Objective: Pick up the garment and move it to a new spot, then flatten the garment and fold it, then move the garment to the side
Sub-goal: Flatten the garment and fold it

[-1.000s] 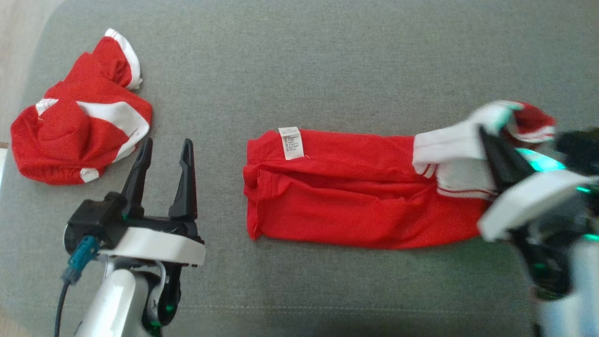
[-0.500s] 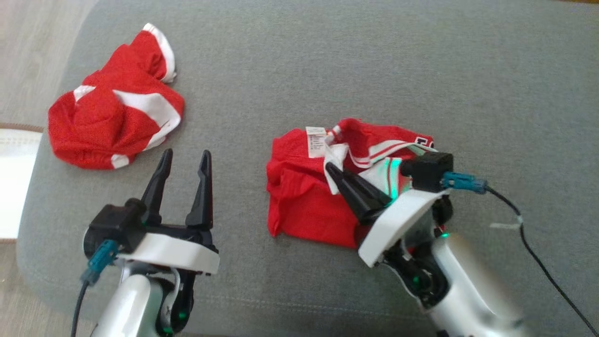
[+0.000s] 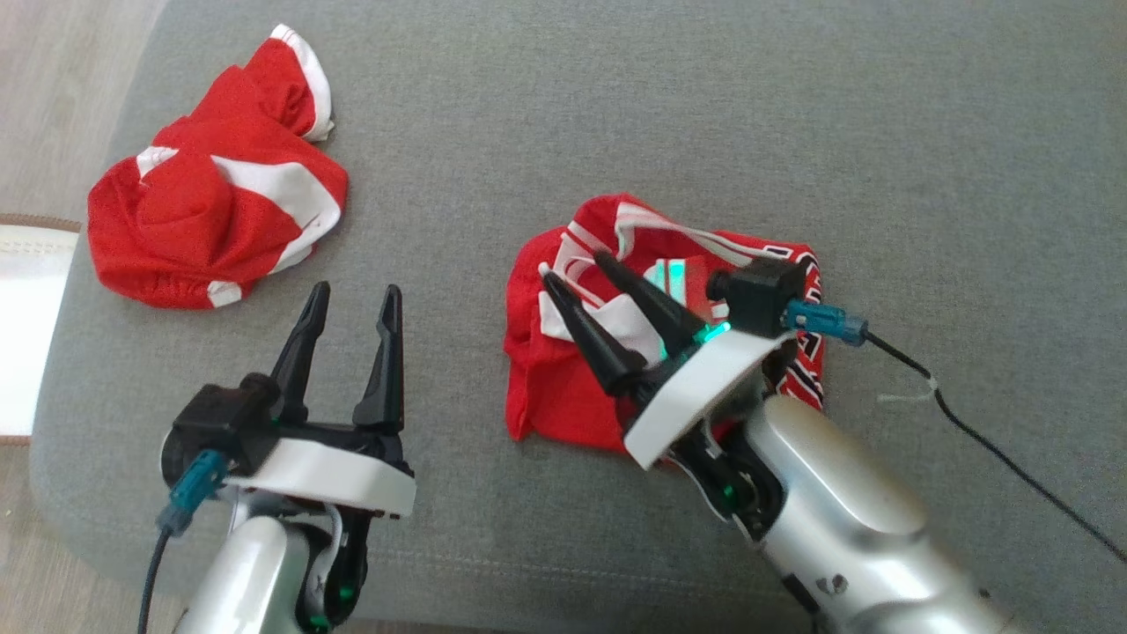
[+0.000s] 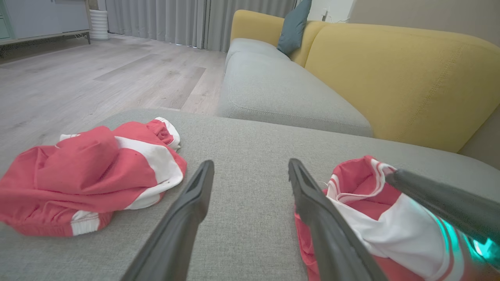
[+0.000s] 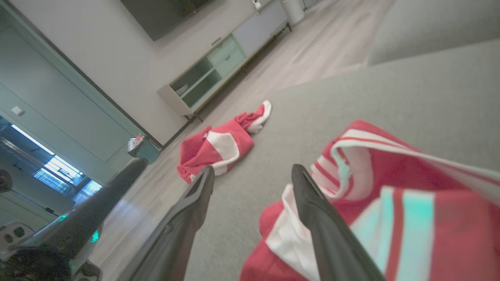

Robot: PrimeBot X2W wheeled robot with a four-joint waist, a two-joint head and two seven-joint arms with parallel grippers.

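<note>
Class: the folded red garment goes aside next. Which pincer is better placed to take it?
Probably right: the right pincer stands open over the garment, the left pincer open above grey cushion, apart from it.

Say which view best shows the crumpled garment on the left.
Head view: the crumpled garment lies whole, uncovered, seen from above. Left wrist view shows it side-on; right wrist view, small and far.

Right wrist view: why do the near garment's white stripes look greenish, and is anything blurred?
Right wrist view: teal light tints the stripes of the near garment, soft this close. Head view: sharp; the same glow lies on the cloth by the right gripper. Left wrist view: the left gripper blurs toward the lens.
</note>
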